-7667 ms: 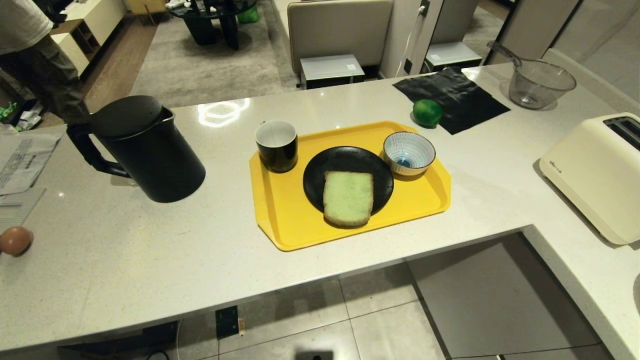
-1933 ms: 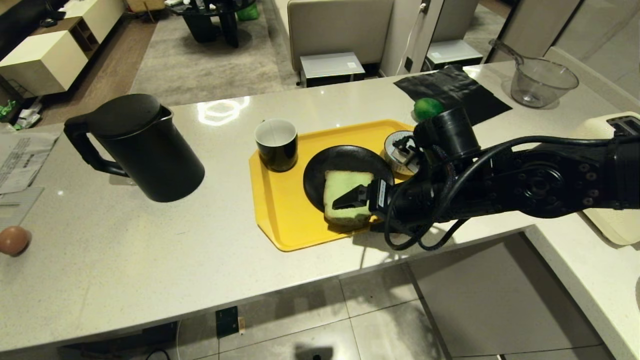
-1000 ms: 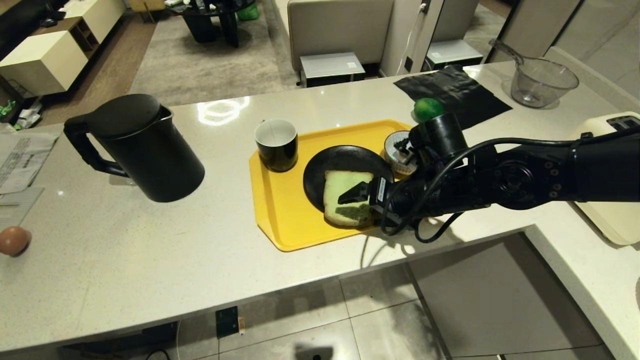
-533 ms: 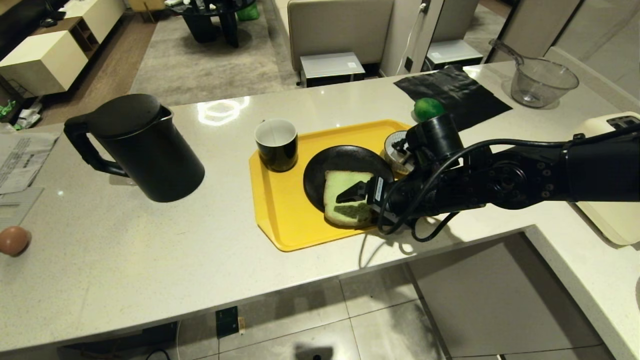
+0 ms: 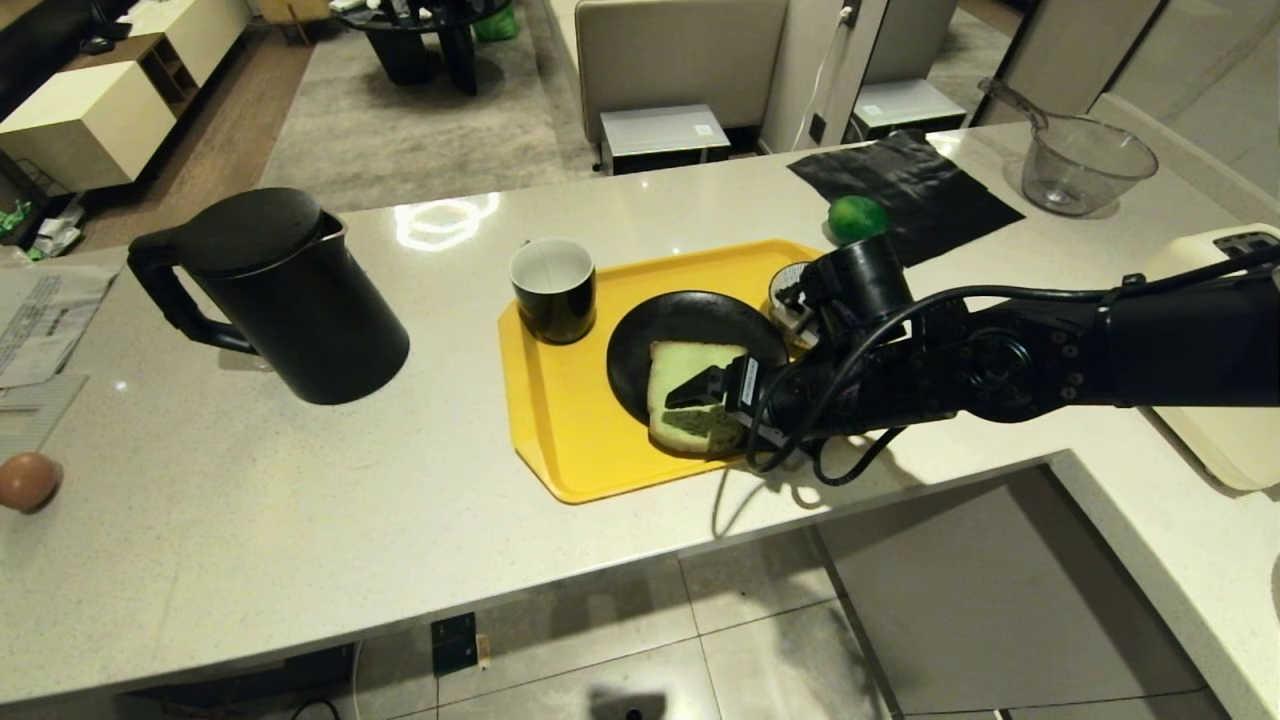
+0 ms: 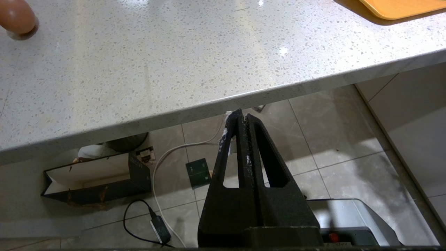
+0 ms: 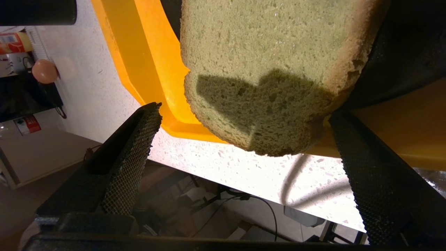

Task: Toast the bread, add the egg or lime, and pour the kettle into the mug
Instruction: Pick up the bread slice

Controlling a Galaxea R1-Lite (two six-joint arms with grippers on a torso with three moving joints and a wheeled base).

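Now, head view:
right gripper (image 5: pixel 690 400): reaches in from the right, low over the near end of the bread; jaws spread wide, nothing held
bread (image 5: pixel 690 375): pale green slice lying on the black plate (image 5: pixel 680 315), its near edge hanging over the plate's rim onto the yellow tray (image 5: pixel 570 440); the gripper's shadow falls on it
mug (image 5: pixel 552 288): black with a white inside, upright on the tray's far left corner
striped bowl (image 5: pixel 785 290): on the tray's far right, mostly hidden behind the right arm
lime (image 5: pixel 856 218): on the counter beyond the tray, touching the edge of a black cloth (image 5: pixel 920 185)
kettle (image 5: pixel 280 295): matte black, lid on, standing on the counter (image 5: pixel 300 520) well left of the tray; handle pointing left
egg (image 5: pixel 25 482): at the counter's far left edge, right beside the grey ridged mat
toaster (image 5: pixel 1230 440): cream, at the right edge, partly behind the arm
glass bowl (image 5: pixel 1085 165): far right corner of the counter

Left wrist view:
left gripper (image 6: pixel 241 122): hangs below the counter's front edge, over the tiled floor; fingers pressed together, empty
egg (image 6: pixel 15 17): on the counter, far from the tray's corner (image 6: pixel 400 8)

Right wrist view:
fingers (image 7: pixel 134 153): two mesh-faced pads set far apart, one on each side of the bread's near end; whether either touches it, I cannot tell
bread (image 7: pixel 275 62): crust edge overhanging the tray (image 7: pixel 150 66)
egg (image 7: pixel 44 70): small in the distance on the counter
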